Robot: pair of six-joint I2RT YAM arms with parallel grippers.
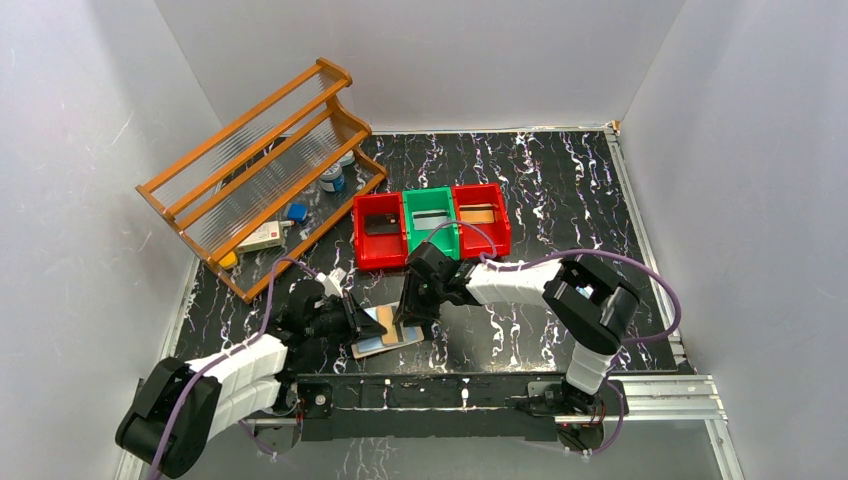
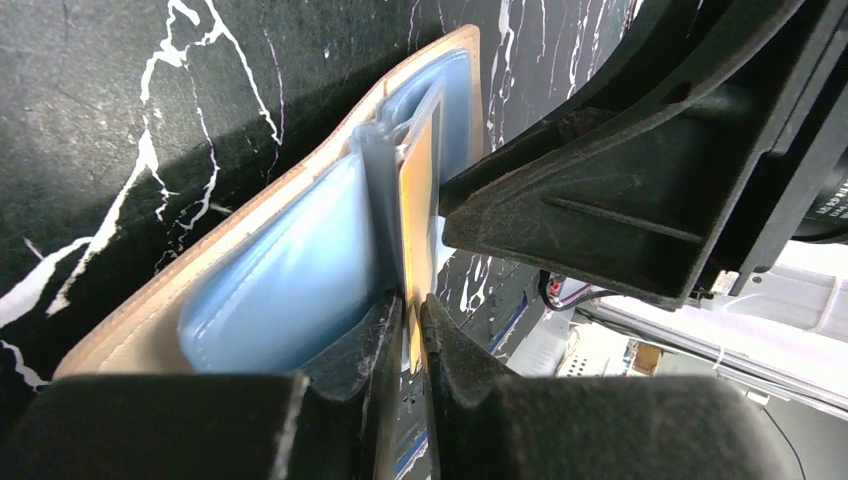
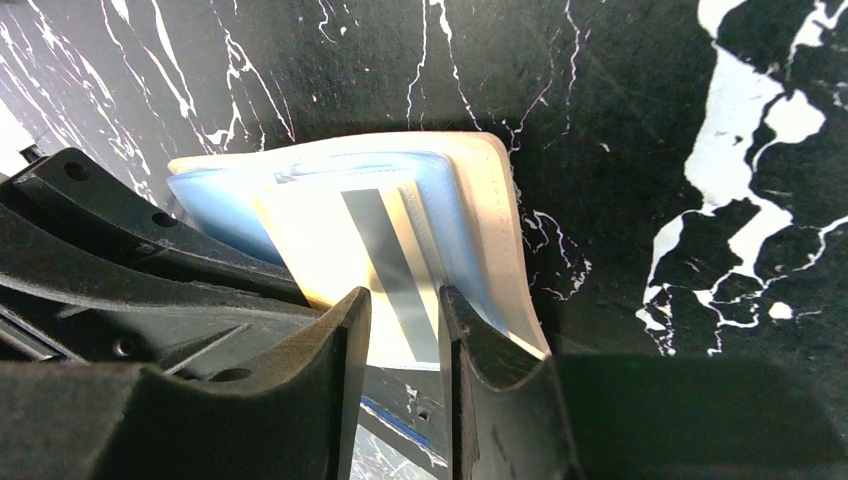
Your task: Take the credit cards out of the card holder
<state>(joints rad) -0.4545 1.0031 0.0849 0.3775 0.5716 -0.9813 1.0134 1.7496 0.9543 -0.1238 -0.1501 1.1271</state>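
Note:
The tan card holder lies open on the black marbled table between my two grippers, its pale blue sleeves facing up. An orange-gold credit card sticks out of a sleeve, and my left gripper is shut on its edge. In the right wrist view the same card shows a grey stripe. My right gripper is at the same card with its fingers apart and the card's edge between them. From above, the left gripper and right gripper nearly touch.
Three bins stand in a row behind the holder: red, green, red, each with a card lying inside. A wooden rack with small items under it leans at the back left. White walls enclose the table.

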